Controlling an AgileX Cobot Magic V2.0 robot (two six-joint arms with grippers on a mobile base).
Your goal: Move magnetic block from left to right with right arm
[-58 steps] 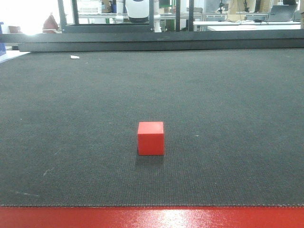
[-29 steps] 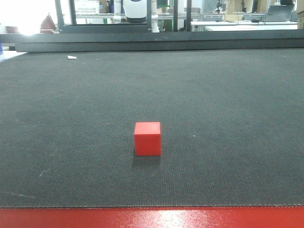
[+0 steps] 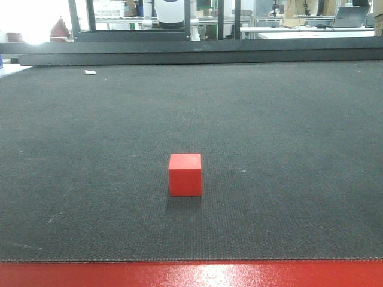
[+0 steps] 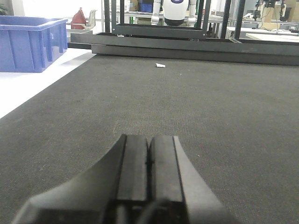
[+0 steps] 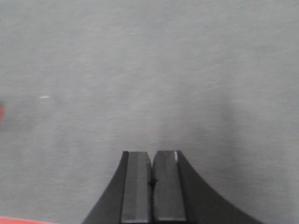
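The magnetic block (image 3: 185, 174), a small plain red cube, rests on the dark mat (image 3: 287, 131) near the middle of the front view, close to the red front edge. No arm shows in that view. In the left wrist view my left gripper (image 4: 149, 137) is shut with nothing between its pads, well above the mat. The right gripper (image 5: 152, 153) is also shut and empty, held over bare mat in the right wrist view. A sliver of red (image 5: 1, 113) at that view's left edge may be the block.
A blue plastic bin (image 4: 30, 42) stands at the far left beyond the mat. A small white scrap (image 3: 90, 72) lies near the mat's far edge. A low black rail (image 3: 197, 55) runs along the back, with frames and benches behind. A red strip (image 3: 191, 274) borders the front.
The front view shifted slightly, so the block appears a little further left than earlier. Since half a second ago only my right gripper has moved.
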